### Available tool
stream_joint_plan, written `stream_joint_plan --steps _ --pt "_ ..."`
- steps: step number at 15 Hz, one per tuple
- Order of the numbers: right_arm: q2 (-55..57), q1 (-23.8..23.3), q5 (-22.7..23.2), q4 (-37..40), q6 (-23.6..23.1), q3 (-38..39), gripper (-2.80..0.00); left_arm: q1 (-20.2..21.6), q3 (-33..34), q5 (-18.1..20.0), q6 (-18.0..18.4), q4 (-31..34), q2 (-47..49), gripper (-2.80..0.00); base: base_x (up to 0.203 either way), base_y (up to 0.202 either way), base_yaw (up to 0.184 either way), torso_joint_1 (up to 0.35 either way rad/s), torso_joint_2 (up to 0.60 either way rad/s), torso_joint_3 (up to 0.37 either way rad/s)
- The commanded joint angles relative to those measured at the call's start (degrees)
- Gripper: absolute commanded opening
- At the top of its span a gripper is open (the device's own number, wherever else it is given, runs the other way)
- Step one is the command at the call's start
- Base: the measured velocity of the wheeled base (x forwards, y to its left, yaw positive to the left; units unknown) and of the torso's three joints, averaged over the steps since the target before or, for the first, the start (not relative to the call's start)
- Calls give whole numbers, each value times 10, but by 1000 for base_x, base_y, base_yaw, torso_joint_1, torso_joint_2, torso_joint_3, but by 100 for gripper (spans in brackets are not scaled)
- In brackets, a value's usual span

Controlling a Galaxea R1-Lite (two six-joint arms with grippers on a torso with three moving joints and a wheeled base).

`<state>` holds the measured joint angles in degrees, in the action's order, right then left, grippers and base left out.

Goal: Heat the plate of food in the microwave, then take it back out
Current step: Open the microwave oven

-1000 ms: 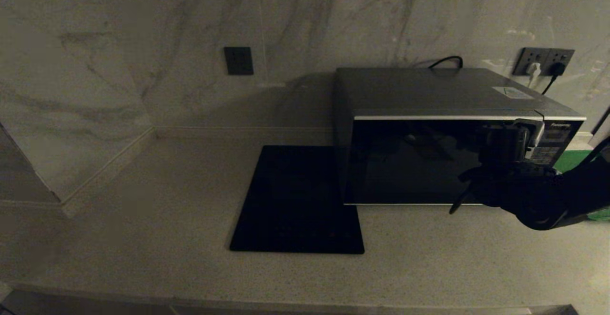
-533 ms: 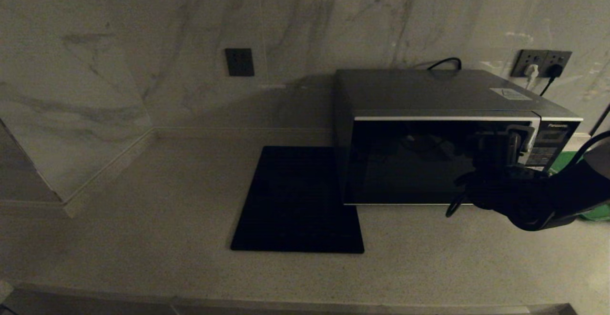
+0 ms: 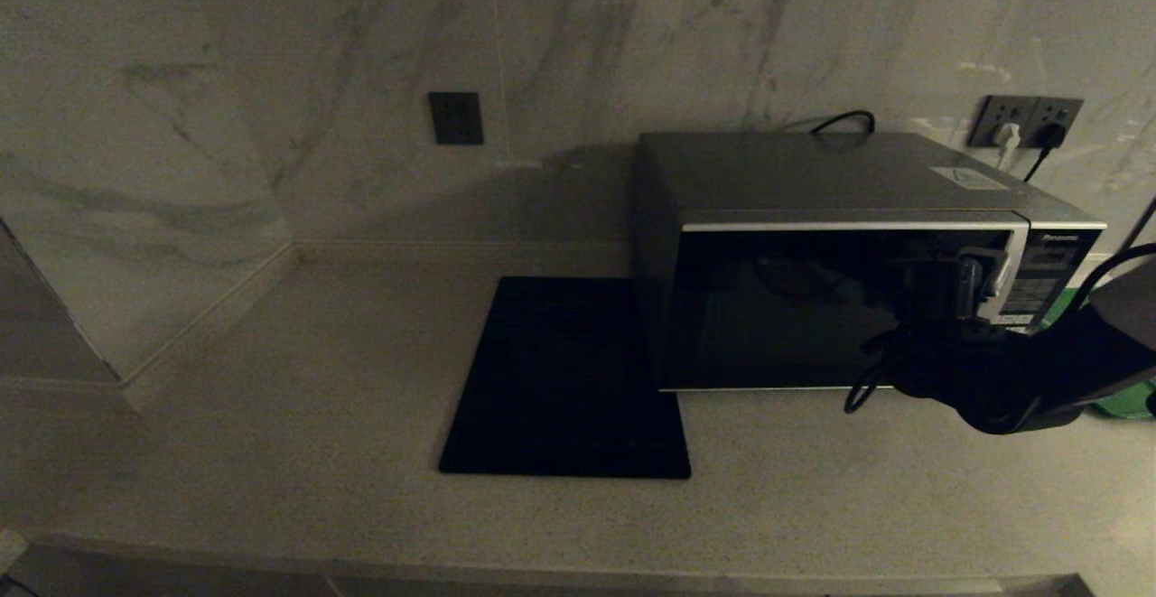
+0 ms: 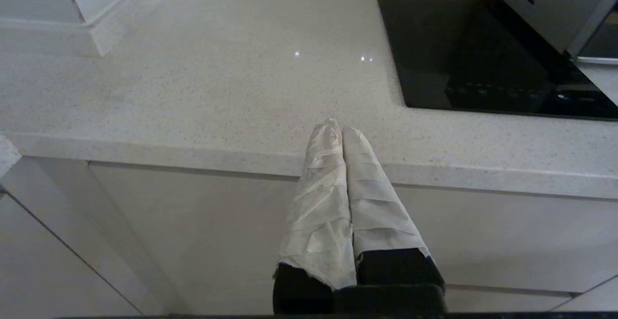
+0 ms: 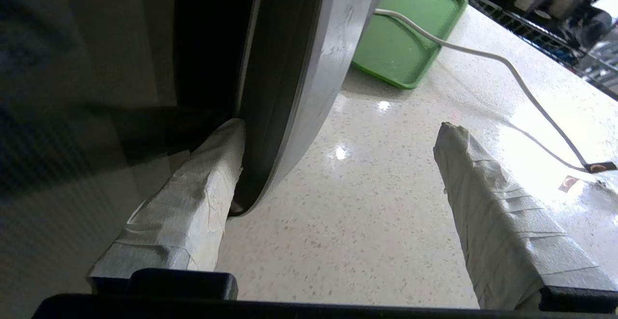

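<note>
The silver-grey microwave (image 3: 840,177) stands on the counter at the right, its dark glass door (image 3: 786,308) facing me. My right gripper (image 3: 980,276) is at the door's right edge, beside the button panel. In the right wrist view this gripper (image 5: 340,128) is open; one taped finger (image 5: 203,188) is tucked behind the door's curved silver trim (image 5: 309,92), the other finger (image 5: 487,203) stands free over the counter. My left gripper (image 4: 338,123) is shut on nothing, parked low before the counter's front edge. The plate of food is out of view.
A flat black glass cooktop (image 3: 564,380) lies left of the microwave. A green tray (image 5: 400,34) sits on the counter to the right of it, with a white cable (image 5: 483,56) running past. Wall sockets (image 3: 1030,118) are behind.
My right gripper has drawn slightly left and toward me at the door's right edge, and the door seems to have swung out a little. The left arm has not moved.
</note>
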<state>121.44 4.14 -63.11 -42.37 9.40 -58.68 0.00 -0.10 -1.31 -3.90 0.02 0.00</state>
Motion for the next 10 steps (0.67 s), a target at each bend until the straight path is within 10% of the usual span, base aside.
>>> stream_joint_plan --steps 1,10 --pt "1 -11 -4 -9 1 -11 0 0 0 0 -1 0 0 -280 0 0 0 0 0 0" --pt "-32 -10 -4 -9 0 28 0 0 0 0 -1 0 0 -280 0 0 0 0 0 0"
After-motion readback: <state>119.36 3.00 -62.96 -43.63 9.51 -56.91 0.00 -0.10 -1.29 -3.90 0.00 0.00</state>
